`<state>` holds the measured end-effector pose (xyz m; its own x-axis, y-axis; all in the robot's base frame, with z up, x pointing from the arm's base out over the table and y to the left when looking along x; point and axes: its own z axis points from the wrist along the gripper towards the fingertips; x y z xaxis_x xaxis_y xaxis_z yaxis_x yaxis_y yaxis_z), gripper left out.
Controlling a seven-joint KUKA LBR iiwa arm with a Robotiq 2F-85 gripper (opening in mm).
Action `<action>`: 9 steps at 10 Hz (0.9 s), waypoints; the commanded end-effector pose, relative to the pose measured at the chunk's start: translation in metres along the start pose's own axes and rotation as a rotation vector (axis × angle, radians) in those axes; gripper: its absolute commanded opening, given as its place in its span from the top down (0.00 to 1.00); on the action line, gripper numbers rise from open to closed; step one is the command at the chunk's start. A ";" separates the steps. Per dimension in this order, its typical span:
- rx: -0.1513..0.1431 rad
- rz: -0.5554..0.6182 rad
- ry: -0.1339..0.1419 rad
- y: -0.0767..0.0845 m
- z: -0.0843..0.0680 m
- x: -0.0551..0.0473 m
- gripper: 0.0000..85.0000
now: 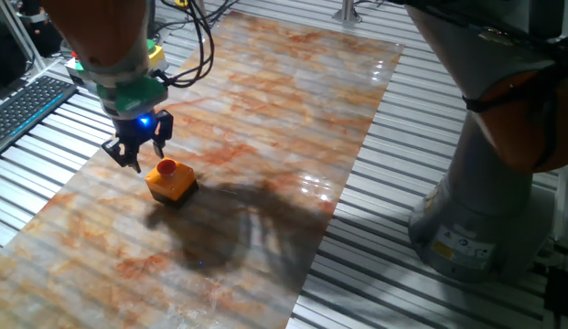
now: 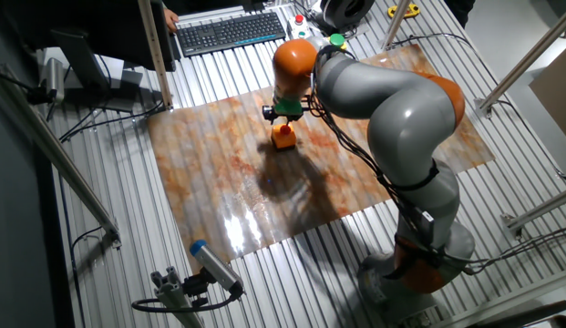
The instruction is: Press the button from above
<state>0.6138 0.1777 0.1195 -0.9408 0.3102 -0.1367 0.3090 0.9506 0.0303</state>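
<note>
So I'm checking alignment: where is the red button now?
The small red round button tops its orange box on the marbled board, just below-right of the gripper in one fixed view.

No legible text; label on robot base (image 1: pixel 466 245) unreadable.

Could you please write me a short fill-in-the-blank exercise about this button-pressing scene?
1. The button has a round cap coloured ____.
2. The cap sits on a small square box coloured ____.
3. The box rests on a marbled ____ laid over the ribbed metal table.
4. The gripper carries a small glowing ____ light.

Missing words: red; orange; sheet; blue
</note>
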 end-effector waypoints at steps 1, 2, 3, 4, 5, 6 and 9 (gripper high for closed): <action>-0.002 -0.002 -0.002 0.000 0.002 0.001 0.40; -0.008 0.004 -0.007 0.002 0.005 0.002 0.40; -0.009 0.006 -0.011 0.003 0.007 0.002 0.40; -0.009 0.006 -0.012 0.003 0.008 0.002 0.40; -0.009 0.006 -0.013 0.003 0.009 0.002 0.40; -0.010 0.007 -0.014 0.003 0.009 0.002 0.40; -0.010 0.009 -0.017 0.003 0.011 0.003 0.40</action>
<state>0.6136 0.1817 0.1085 -0.9355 0.3182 -0.1535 0.3156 0.9480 0.0417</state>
